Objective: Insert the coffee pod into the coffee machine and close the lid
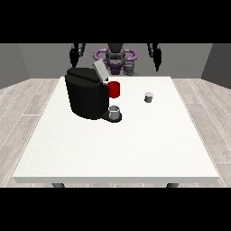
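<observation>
A black coffee machine [86, 93] stands on the white table [117, 149] left of centre, its grey lid [100, 71] tilted up and open. A small grey coffee pod [148, 97] sits upright on the table to the right of the machine. The hand at the view's left [76, 54] hangs raised behind the table's far edge, above and behind the machine. The hand at the view's right [155, 55] is likewise raised beyond the far edge, well behind the pod. Neither hand touches anything.
A red pod holder is part of the machine, at its upper front right. A grey cup [115, 112] rests on the machine's drip tray at its front right. The robot's torso [115, 58] is behind the far table edge.
</observation>
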`<state>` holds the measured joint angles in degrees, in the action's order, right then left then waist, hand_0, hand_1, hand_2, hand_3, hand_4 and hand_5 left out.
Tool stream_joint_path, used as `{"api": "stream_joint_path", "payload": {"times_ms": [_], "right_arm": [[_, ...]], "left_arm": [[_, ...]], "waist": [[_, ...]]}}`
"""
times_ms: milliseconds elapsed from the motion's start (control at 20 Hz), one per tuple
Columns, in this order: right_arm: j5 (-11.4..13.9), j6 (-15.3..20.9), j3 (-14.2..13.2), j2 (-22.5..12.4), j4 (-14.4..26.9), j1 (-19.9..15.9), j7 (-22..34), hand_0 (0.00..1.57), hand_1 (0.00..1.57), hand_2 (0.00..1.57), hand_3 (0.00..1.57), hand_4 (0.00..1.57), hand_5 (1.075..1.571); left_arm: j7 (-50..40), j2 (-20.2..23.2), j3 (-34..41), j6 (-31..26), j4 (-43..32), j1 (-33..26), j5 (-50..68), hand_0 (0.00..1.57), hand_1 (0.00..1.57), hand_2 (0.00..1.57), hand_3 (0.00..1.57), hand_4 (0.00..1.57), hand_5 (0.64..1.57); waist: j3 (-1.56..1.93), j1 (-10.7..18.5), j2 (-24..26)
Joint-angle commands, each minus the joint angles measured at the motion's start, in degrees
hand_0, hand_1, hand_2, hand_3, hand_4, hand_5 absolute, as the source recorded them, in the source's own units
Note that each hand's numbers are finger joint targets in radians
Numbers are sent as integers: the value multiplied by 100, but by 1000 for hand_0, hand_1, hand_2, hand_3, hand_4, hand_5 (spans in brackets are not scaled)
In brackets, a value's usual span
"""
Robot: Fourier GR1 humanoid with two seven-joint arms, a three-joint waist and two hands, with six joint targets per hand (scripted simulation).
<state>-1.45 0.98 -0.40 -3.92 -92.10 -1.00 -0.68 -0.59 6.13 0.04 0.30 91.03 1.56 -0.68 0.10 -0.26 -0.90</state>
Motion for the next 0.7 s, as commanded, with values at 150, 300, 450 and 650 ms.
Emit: {"api": "stream_joint_path", "payload": {"times_ms": [150,300,450,650], "right_arm": [[238,143,93,57,138,2,231,0,0,0,0,0,1571],[774,556,-118,-195,298,200,-28,0,0,0,0,0,1571],[989,761,-58,-103,359,54,-189,0,0,0,0,0,1571],[919,710,-147,-131,486,-80,-319,0,0,0,0,0,1571]], "left_arm": [[482,491,-39,-568,-163,-101,-293,0,0,0,0,0,1571],[1008,891,-443,-952,-25,-453,-724,0,0,0,0,0,1571],[1342,986,-375,-881,-251,-216,-971,0,0,0,0,0,1571],[1285,1293,-72,-901,-665,220,-1207,0,0,0,0,0,1571]], "waist": [[-12,43,154],[-16,67,239],[-13,-27,7],[-11,-230,-256]]}}
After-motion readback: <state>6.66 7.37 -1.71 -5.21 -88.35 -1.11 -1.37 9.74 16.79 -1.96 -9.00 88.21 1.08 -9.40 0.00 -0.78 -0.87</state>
